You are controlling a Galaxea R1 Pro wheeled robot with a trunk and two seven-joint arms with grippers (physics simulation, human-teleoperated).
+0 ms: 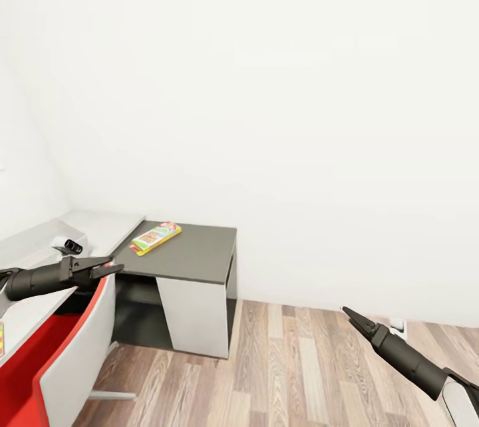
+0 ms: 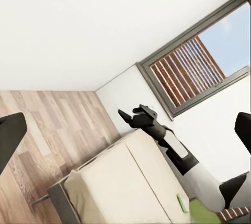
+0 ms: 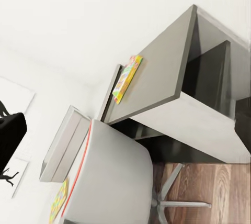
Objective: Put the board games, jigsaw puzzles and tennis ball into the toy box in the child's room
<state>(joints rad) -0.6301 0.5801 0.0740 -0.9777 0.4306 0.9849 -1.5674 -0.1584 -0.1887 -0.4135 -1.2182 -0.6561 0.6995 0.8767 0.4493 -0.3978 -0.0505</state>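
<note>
The left gripper (image 1: 114, 270) hovers, jaws slightly spread and empty, above a red-edged chair (image 1: 73, 347) by the tabletop (image 1: 193, 257); a board game (image 1: 155, 238) lies near the dark section's back left corner. The right gripper (image 1: 348, 313) hangs over the floor (image 1: 293, 367), jaws apart. Risk, I judge: the chair blocks the approach, so a long reach could nudge the game off

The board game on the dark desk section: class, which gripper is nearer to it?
Left. The left gripper hovers just short of the board game; the right gripper hangs over the wooden floor.
</note>
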